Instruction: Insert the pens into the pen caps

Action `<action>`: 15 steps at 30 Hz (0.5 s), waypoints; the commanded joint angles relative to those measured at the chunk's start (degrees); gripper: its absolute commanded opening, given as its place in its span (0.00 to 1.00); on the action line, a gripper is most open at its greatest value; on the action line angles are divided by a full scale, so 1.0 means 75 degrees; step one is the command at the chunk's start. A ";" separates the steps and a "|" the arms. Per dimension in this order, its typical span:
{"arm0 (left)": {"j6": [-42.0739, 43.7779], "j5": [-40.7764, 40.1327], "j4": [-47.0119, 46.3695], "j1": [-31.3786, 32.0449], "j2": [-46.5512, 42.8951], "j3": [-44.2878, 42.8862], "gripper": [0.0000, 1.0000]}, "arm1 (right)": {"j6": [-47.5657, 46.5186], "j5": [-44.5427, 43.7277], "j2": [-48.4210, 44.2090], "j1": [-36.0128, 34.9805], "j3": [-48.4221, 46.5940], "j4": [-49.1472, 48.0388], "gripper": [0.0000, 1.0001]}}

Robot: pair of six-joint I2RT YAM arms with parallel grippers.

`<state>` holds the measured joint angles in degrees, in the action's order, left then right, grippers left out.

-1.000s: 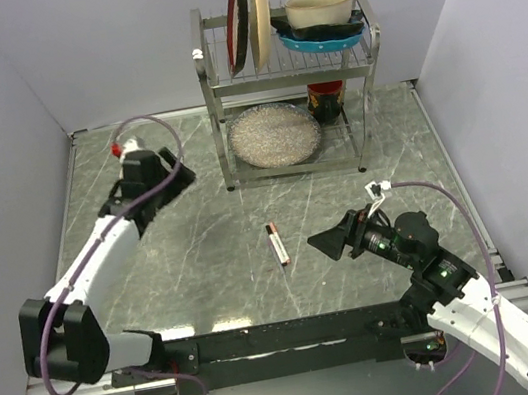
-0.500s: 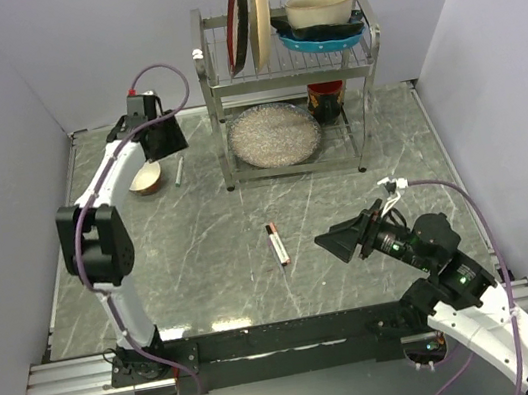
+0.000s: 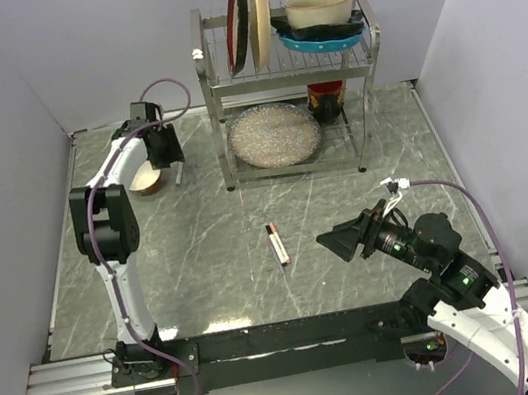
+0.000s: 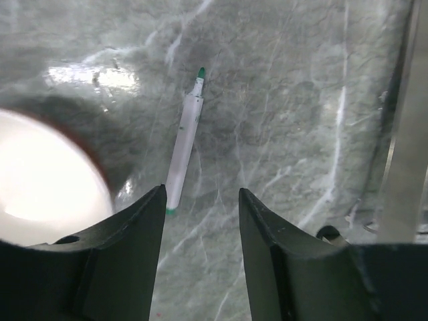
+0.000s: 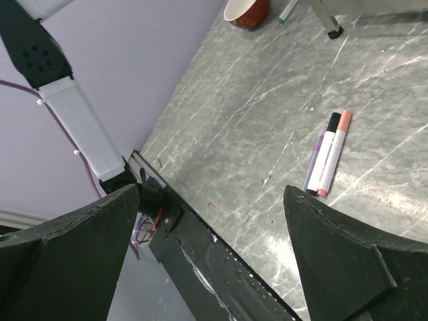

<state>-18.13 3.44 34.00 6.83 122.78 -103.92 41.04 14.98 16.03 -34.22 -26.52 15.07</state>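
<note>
A slim white pen with a green tip [image 4: 184,150] lies on the marble table next to a bowl [image 4: 47,174]. It also shows in the top view [image 3: 179,173]. My left gripper [image 4: 200,200] is open and empty, hovering just above the pen's near end, at the far left of the table [image 3: 163,151]. Three more slim pens [image 5: 328,157] lie side by side mid-table [image 3: 276,243], one with a dark end, one with a pinkish end. My right gripper [image 5: 210,221] is open and empty, to the right of that group [image 3: 344,240]. No loose caps can be made out.
A metal dish rack [image 3: 292,91] with plates, a pot and a glass dish stands at the back centre; its leg [image 4: 408,147] is close to the right of my left gripper. The brown bowl [image 3: 147,180] sits just left of the green-tipped pen.
My left arm has swung from the left middle to the back left and come down over the green-tipped pen by the bowl. My right gripper has shifted slightly nearer and to the right.
</note>
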 commanded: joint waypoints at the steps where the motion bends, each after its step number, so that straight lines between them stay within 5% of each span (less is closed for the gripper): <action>1: 0.0238 0.0373 -0.0162 0.0039 0.0480 -0.0511 0.50 | -0.0139 -0.0111 0.0182 0.0004 -0.0366 -0.0193 0.96; 15: 0.0145 -0.0435 -0.0185 0.0050 0.1032 -0.0395 0.30 | -0.0292 -0.0392 -0.0052 0.0004 -0.0647 0.0264 0.96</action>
<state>-17.34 2.13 33.39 6.98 130.43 -105.23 39.92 13.65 16.49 -34.24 -28.36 16.80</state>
